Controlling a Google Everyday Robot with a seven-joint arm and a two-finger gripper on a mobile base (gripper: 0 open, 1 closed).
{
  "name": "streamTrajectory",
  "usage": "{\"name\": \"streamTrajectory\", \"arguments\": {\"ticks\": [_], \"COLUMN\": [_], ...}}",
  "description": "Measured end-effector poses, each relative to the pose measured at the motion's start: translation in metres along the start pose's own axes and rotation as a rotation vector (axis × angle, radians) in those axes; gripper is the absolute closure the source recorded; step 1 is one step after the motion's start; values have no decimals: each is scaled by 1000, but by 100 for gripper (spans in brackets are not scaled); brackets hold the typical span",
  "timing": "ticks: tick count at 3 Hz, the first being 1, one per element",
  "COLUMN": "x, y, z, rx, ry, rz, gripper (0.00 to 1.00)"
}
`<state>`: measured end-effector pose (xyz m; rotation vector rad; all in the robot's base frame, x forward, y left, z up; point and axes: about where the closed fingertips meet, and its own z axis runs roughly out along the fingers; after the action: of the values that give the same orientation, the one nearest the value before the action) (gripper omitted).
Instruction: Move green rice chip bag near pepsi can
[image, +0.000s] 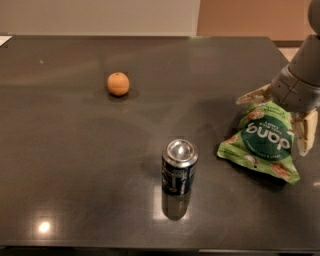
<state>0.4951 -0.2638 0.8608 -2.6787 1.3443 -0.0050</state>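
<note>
- One crinkly light-green rice chip bag (262, 142), marked with a dark green circle and white letters, is seen lying on the table at about 3 o'clock from the can, near it but clearly apart.
- The small dark blue pepsi can (179, 167) with a shiny silver top is stood upright, closer to the front edge.
- The two-finger gripper (272, 125) is placed over the bag's upper edge, at roughly 1 o'clock from the bag's middle. Its tan fingers (254, 95) are spread wide, one on each side of the pouch top, and nothing is clamped between them.
- The grasping step is judged to be in hand, with the carry toward the can not yet begun.
- A closing of the fingers on the crinkled top edge is called for next. The bag would then be drawn toward 9 o'clock and stopped short of the can, so that the can is not tipped.
- A round orange fruit (118, 83) is set well apart, at about 11 o'clock from the can.
- Everything is borne by a dark, glossy table (75, 165), in which a lamp glare is mirrored near the front left.
- A pale wall (100, 15) and a brown panel (250, 17) are seen behind.
</note>
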Motion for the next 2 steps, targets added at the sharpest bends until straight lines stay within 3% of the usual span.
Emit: {"name": "streamTrajectory", "arguments": {"ticks": [2], "x": [3], "y": [7], "z": [14], "rx": [-39], "ry": [12], "rz": [-36], "gripper": [39]}}
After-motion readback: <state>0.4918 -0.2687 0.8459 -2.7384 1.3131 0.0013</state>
